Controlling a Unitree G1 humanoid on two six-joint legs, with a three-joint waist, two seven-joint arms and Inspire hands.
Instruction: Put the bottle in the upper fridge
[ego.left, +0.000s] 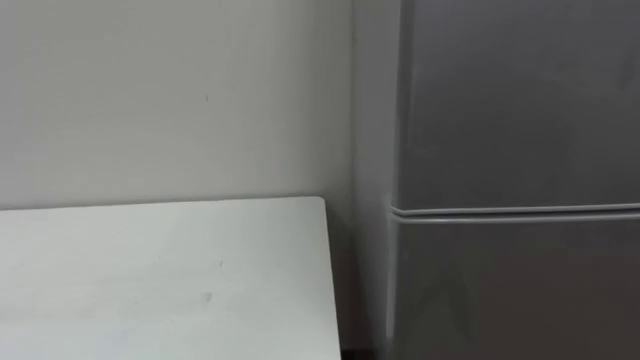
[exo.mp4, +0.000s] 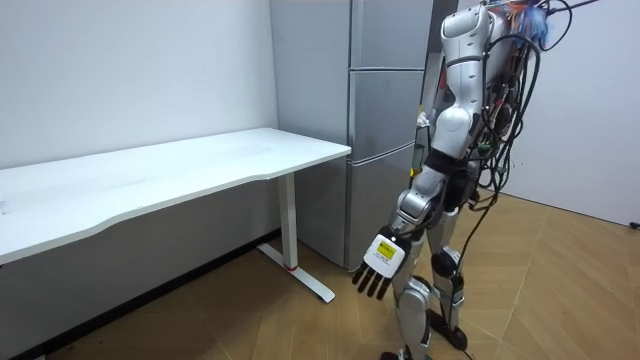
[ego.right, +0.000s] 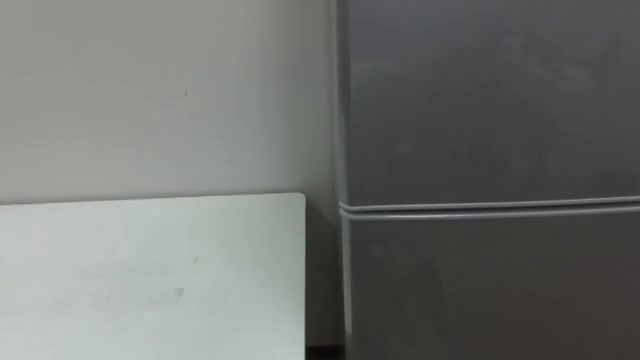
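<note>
A tall grey fridge (ego.left: 520, 100) stands in front of me on the right, against the wall, with its doors shut. A horizontal seam (ego.left: 520, 212) divides an upper door from the one below it. In the room view I stand upright facing the fridge (exo.mp4: 385, 110), about a step away from it. My left hand (exo.mp4: 378, 264) hangs low beside my leg, its fingers straight and pointing down, holding nothing.
A white desk (ego.left: 160, 280) on white legs stands to the left of the fridge along the pale wall, with a narrow dark gap between them. The desk (exo.mp4: 180, 170) reaches far to the room view's left. Wooden floor lies around me.
</note>
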